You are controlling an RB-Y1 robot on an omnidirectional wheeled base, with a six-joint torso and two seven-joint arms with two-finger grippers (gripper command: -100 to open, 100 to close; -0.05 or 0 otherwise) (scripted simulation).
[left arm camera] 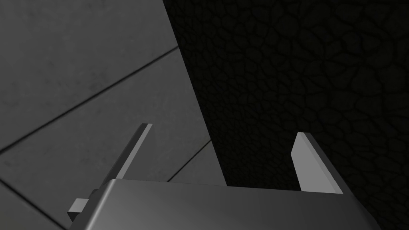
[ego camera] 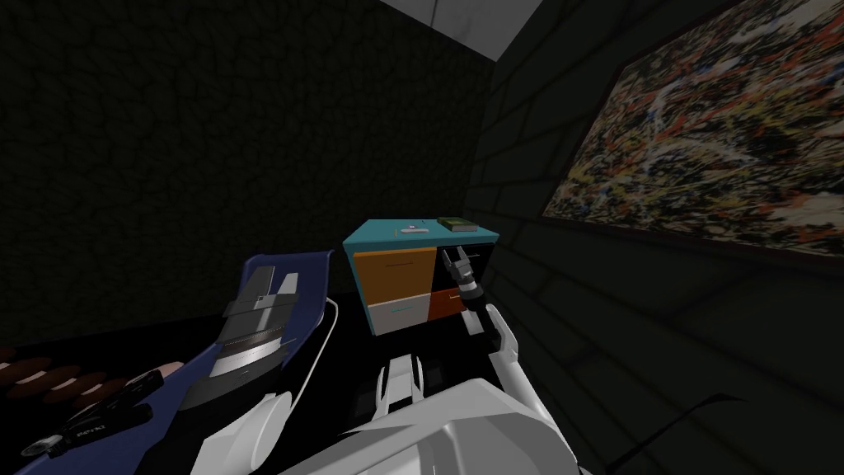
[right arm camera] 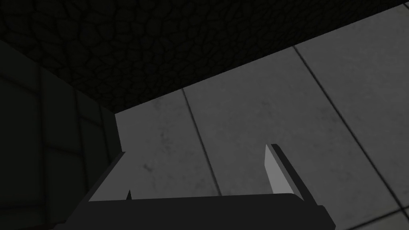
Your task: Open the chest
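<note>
While open, right end effector (ego camera: 453,260) still short of chest (ego camera: 386,237)

Floor (ego camera: 350,326): dark, carries the chest (ego camera: 396,284), set close to the brick-pattern wall (ego camera: 527,272).

Chest's teal top (ego camera: 381,237): flat. Two things lie on it, both toward the back edge. Small pale flat item (ego camera: 414,231) near the middle, too small to identify. Greenish book (ego camera: 457,223) at the wall-side rear corner, lying flat. The two sit apart.

Left of the chest, a blue slanted surface (ego camera: 311,276) behind my grey-and-white banded left arm; surface not identifiable.
</note>
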